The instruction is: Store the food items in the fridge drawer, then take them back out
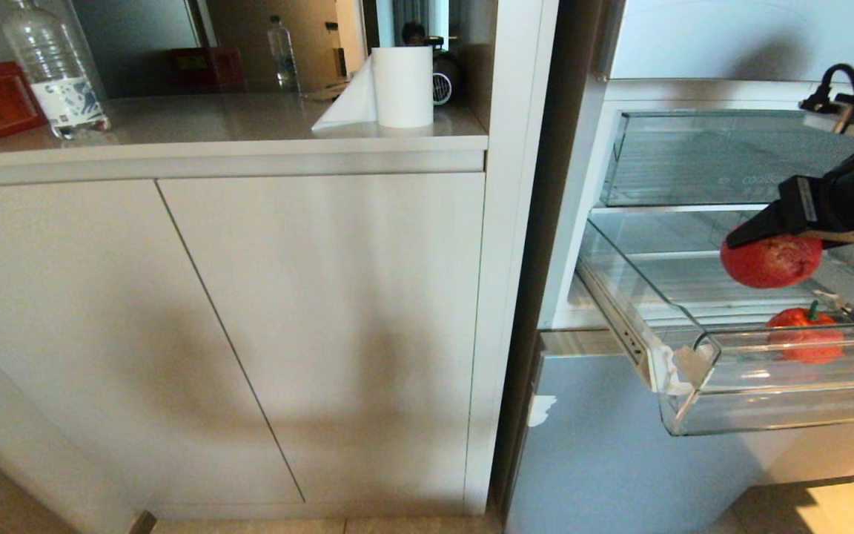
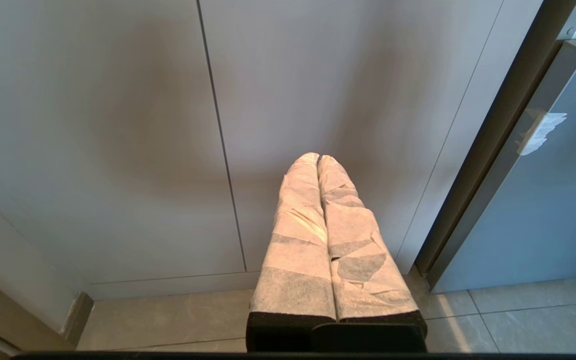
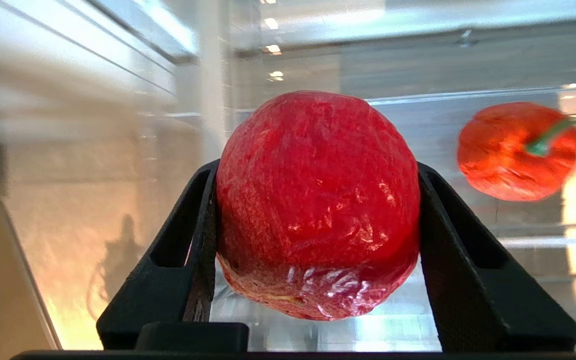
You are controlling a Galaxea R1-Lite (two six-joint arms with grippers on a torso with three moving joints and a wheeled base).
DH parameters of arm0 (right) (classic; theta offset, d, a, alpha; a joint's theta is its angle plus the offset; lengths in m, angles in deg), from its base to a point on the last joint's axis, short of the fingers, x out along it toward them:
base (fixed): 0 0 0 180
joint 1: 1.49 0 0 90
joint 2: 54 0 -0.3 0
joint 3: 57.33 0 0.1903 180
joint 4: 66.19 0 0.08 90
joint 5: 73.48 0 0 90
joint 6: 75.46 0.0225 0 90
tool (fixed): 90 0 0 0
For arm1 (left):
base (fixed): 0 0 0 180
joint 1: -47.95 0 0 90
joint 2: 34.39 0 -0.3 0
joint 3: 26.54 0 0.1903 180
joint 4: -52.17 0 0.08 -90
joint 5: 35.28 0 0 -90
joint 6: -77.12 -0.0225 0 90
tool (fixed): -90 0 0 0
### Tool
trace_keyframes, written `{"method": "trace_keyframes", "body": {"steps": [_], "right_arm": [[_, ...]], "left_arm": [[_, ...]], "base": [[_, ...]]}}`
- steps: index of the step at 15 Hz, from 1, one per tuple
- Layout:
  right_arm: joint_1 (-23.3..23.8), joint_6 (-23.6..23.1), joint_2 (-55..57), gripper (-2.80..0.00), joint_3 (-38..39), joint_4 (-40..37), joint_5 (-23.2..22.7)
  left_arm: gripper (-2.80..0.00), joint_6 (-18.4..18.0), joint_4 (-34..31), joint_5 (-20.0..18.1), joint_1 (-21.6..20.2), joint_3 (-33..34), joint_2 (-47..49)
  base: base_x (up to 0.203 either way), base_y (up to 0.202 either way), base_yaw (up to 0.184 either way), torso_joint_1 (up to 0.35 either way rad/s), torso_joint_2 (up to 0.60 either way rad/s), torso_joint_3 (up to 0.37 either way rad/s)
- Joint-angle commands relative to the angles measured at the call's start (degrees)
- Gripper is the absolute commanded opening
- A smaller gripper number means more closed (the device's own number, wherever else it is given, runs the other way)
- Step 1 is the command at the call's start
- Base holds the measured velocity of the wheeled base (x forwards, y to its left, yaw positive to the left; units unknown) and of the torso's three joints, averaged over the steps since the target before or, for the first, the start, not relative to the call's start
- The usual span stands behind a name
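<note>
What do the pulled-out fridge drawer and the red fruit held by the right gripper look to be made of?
The fridge drawer looks like clear hard plastic: see-through walls, a ribbed floor, and a chipped front corner. The red fruit between the right gripper fingers has a shiny, wrinkled, film-like skin with crinkled highlights, so it may be an artificial fruit or one in plastic wrap; which one is unclear.

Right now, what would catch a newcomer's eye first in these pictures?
The right gripper clamps a round red fruit above the pulled-out clear fridge drawer, on the head view's right. A red-orange pepper-like fruit with a green stem lies inside the drawer.
</note>
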Motion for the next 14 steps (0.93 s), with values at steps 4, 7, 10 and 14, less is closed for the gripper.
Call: {"method": "trace_keyframes", "body": {"steps": [4,7,10,14], "right_arm": [[0.00,-0.01,-20.43,-2.80,9.58,-0.10,-0.90],[0.00,-0.21,-34.34,-2.80,23.84,2.25,-1.31],[0.00,-0.69,-45.46,-2.80,40.83,11.71,-1.72],[0.00,-4.29,-52.98,-2.80,51.63,21.13,-1.80]], "left_arm": [[-2.80,0.02,0.02,0.00,0.01,0.09,0.09],[-2.80,0.02,0.02,0.07,0.01,0.09,0.09],[-2.80,0.02,0.02,0.00,0.01,0.09,0.09],[-2.80,0.02,0.02,0.00,0.01,0.09,0.09]], "base": [[0.000,0.000,0.000,0.000,0.00,0.000],[0.000,0.000,0.000,0.000,0.00,0.000],[0.000,0.000,0.000,0.000,0.00,0.000],[-0.001,0.005,-0.150,0.003,0.00,0.005]]}}
